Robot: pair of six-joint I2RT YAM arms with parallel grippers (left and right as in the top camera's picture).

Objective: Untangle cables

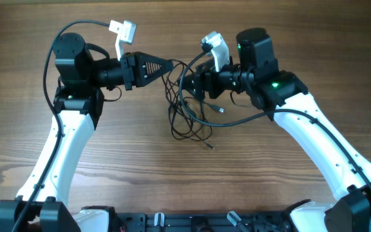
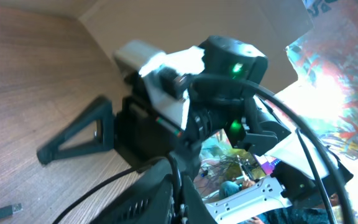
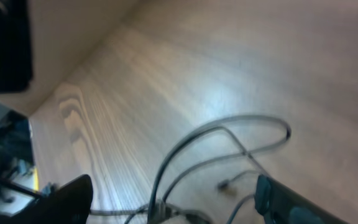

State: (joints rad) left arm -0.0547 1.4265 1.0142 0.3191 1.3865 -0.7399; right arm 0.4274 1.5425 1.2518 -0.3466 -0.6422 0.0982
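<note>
My left claw (image 1: 167, 65) was clenched on a strand of the cables (image 1: 187, 119) just above the centre of the overhead frame, its tip pointing toward the frame's right. My right claw (image 3: 174, 186) faced it from the right, released, its fingers (image 3: 73, 196) spread wide with strands running between them. The rest of the tangle lay in loose loops on the desk (image 1: 108, 161) just below both claws, one plug (image 1: 219, 109) resting at its right edge.
</note>
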